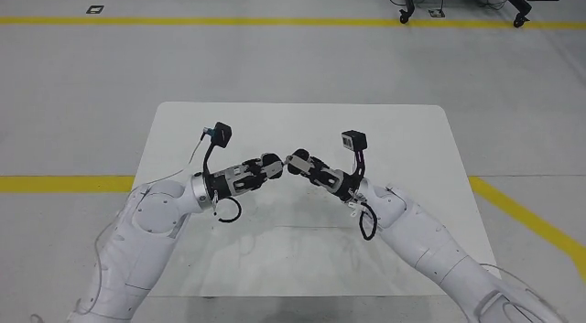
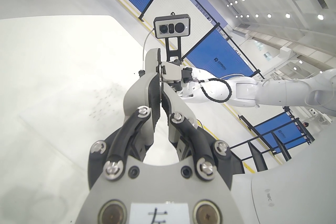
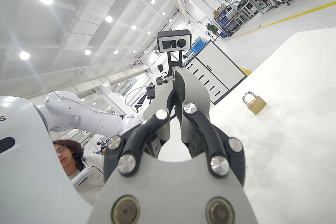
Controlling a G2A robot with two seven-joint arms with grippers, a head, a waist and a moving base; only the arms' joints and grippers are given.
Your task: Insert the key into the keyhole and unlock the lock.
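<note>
Lock, as I see it from the right wrist camera: a small padlock. The body is a squarish, plain-faced block of brass colour. The shackle is a bright silver hoop, and both its legs appear seated in the body, so I read it as closed. The lock rests on the white table, seemingly upright on its base and turned askew. Its shackle end points up, and the table's edge runs close by.
</note>
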